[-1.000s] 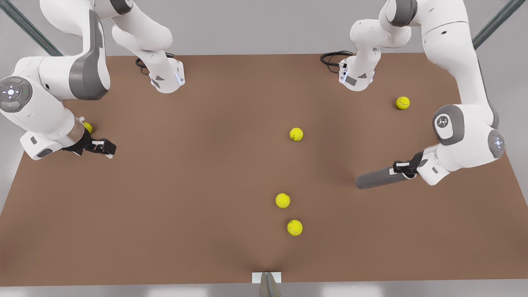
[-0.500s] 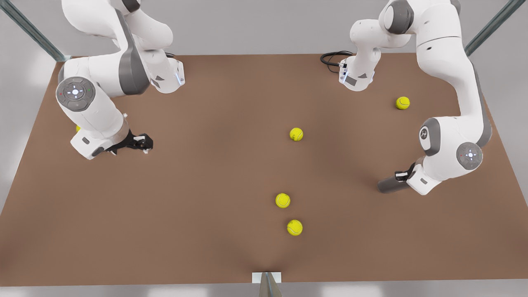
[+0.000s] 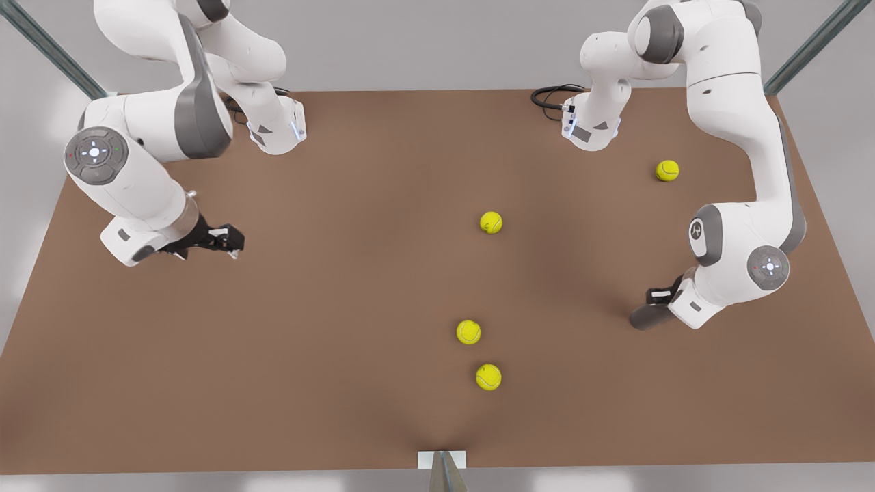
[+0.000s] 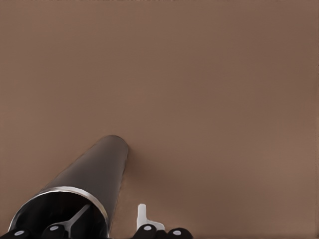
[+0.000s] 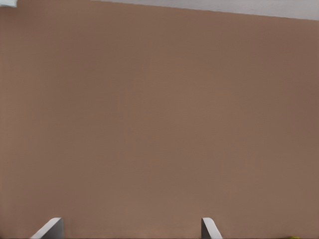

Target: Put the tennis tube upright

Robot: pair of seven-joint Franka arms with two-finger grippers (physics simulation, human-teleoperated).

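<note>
The tennis tube (image 3: 642, 318) is a matte grey hollow cylinder at the front view's right, looking short there because it is tilted steeply. My left gripper (image 3: 662, 297) is open around its upper rim. In the left wrist view one finger sits inside the tennis tube (image 4: 94, 174) and the other outside its wall, with the left gripper (image 4: 110, 215) at the open end. The tube's far end points down at the table. My right gripper (image 3: 232, 239) hovers open over bare table at the front view's left. The right gripper (image 5: 130, 226) has nothing between its fingers.
Several yellow-green tennis balls lie on the brown table (image 3: 328, 307): one in the middle (image 3: 491, 222), two toward the near edge (image 3: 468, 332) (image 3: 488, 377), one at the back right (image 3: 667, 170). Both arm bases stand at the far edge.
The left gripper has swung the tube from nearly flat to steeply tilted, so it looks much shorter. The right arm swung toward the table's middle, then drew back slightly.
</note>
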